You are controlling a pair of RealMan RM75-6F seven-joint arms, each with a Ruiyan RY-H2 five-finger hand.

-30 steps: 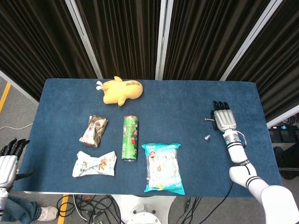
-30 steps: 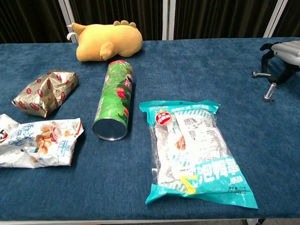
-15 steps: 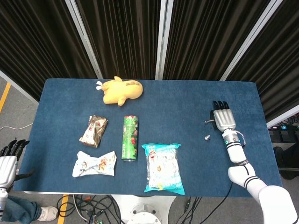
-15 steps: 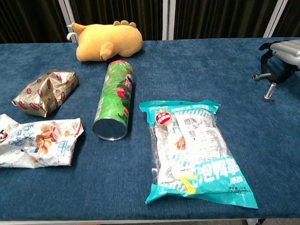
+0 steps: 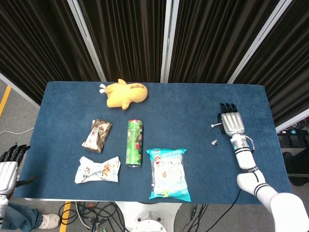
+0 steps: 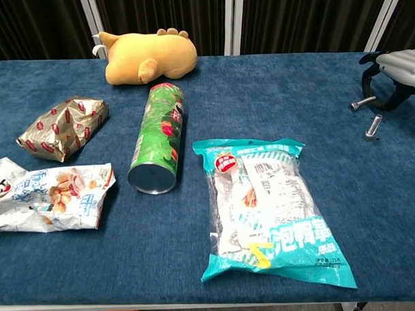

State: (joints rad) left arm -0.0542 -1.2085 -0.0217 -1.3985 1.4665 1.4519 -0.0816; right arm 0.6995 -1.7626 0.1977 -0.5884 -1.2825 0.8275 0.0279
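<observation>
My right hand (image 5: 231, 123) hangs palm down over the right part of the blue table (image 5: 193, 104), fingers apart and holding a small metal bolt; the chest view catches it at the right edge (image 6: 397, 68). Another small bolt lies close to it. My left hand (image 5: 7, 169) is off the table's near-left corner, fingers stretched out and empty. The teal snack bag (image 5: 168, 173) (image 6: 271, 208) is, after the bolts, the item nearest the right hand, well to its left.
A green can (image 5: 135, 142) (image 6: 159, 137) lies on its side mid-table. A yellow plush toy (image 5: 125, 94) (image 6: 148, 56) sits at the back. A red-gold foil pack (image 5: 97, 135) (image 6: 63, 128) and a white snack bag (image 5: 98, 169) (image 6: 48, 192) lie at the left.
The right hand has risen slightly above the cloth. Everything else stays where it was.
</observation>
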